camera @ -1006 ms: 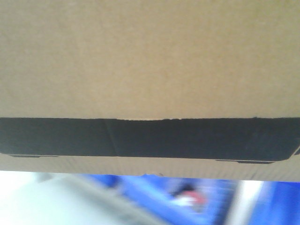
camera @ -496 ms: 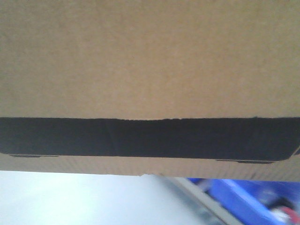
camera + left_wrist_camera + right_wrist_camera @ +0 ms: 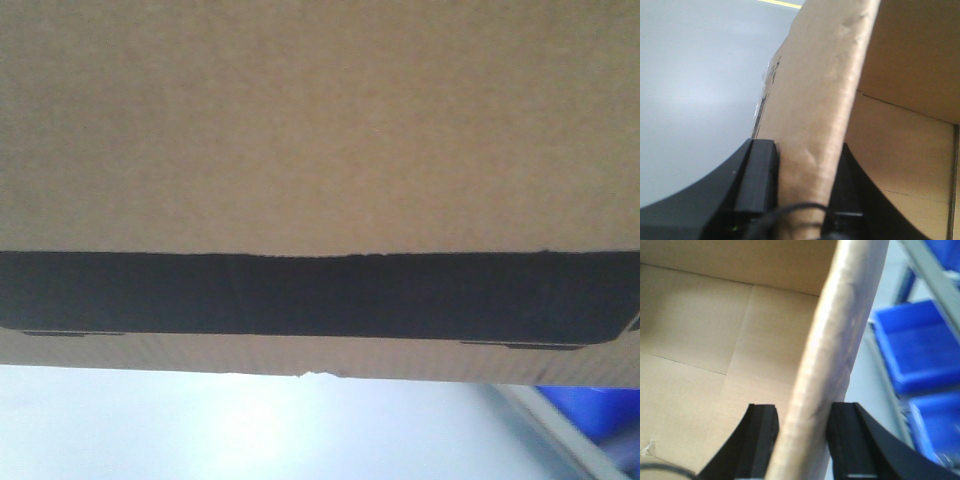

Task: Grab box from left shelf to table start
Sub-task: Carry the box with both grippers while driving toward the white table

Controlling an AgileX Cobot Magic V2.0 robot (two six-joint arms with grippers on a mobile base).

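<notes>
The brown cardboard box (image 3: 320,130) with its black printed panel fills the front view, held up close to the camera. In the left wrist view my left gripper (image 3: 802,165) is shut on the box's left wall (image 3: 815,100), one finger outside and one inside. In the right wrist view my right gripper (image 3: 802,425) is shut on the box's right wall (image 3: 840,325), again with one finger on each side. The box is open and its inside (image 3: 695,340) is empty. The left shelf's grey frame (image 3: 930,270) shows at the right. A pale grey surface (image 3: 250,425) lies below the box.
Blue plastic bins (image 3: 920,345) sit on the rack at the right of the right wrist view; one blue bin corner (image 3: 600,410) shows at the front view's lower right. Grey floor with a yellow line (image 3: 780,4) lies left of the box.
The box stays fixed in the front view while the background slides right: the blue bins and rack leave toward the right edge, and pale grey surface now fills the space below the box.
</notes>
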